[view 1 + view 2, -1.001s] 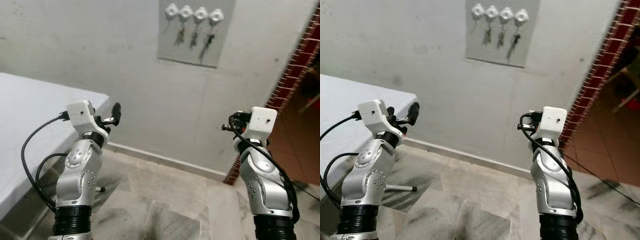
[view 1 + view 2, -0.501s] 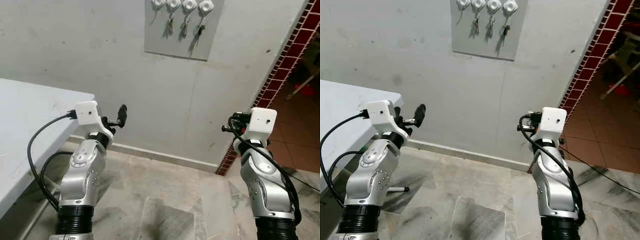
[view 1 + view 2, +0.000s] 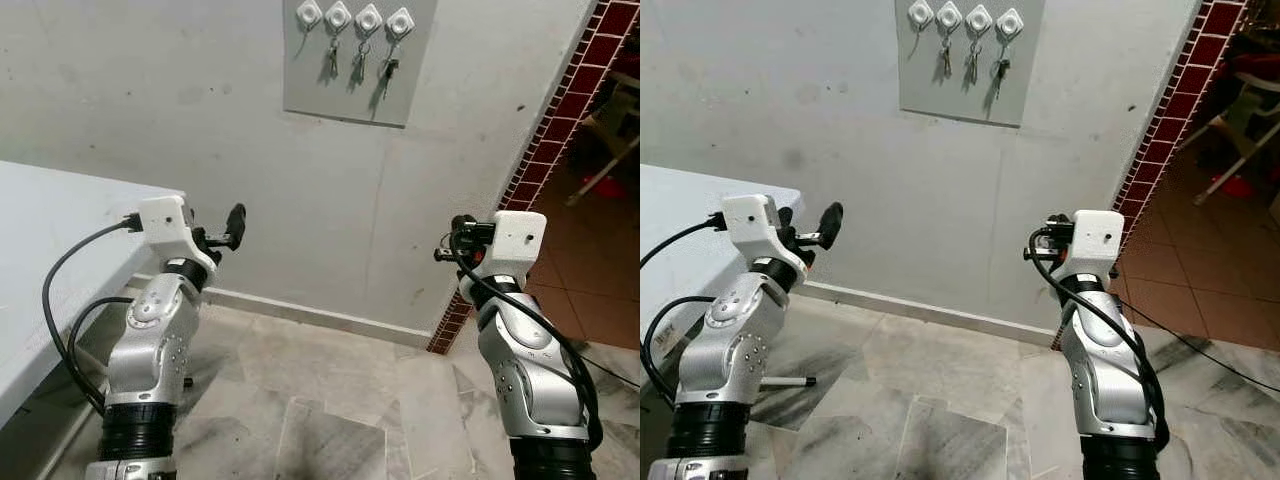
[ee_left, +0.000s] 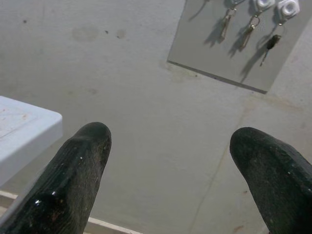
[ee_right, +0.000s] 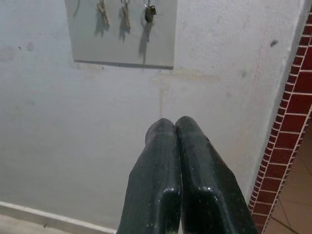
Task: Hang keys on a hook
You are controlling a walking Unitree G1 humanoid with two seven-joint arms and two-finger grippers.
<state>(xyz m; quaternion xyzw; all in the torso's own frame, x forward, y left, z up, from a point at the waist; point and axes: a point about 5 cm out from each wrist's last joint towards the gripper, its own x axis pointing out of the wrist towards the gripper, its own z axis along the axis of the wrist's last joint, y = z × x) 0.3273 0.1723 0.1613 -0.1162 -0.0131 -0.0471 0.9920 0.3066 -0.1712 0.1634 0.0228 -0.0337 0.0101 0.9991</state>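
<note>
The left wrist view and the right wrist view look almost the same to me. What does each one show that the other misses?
The left wrist view alone catches a corner of the white table, and the left gripper with fingers spread wide apart. The right wrist view alone takes in the red brick wall, and the right gripper with fingers pressed together, holding nothing. Both share the grey wall and the grey board where keys hang.

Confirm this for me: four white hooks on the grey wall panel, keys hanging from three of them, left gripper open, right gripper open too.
Not quite. The right gripper is shut, its two black fingers pressed together in the right wrist view. The rest holds: four white hooks on the grey wall panel, keys under three, left gripper open.
</note>
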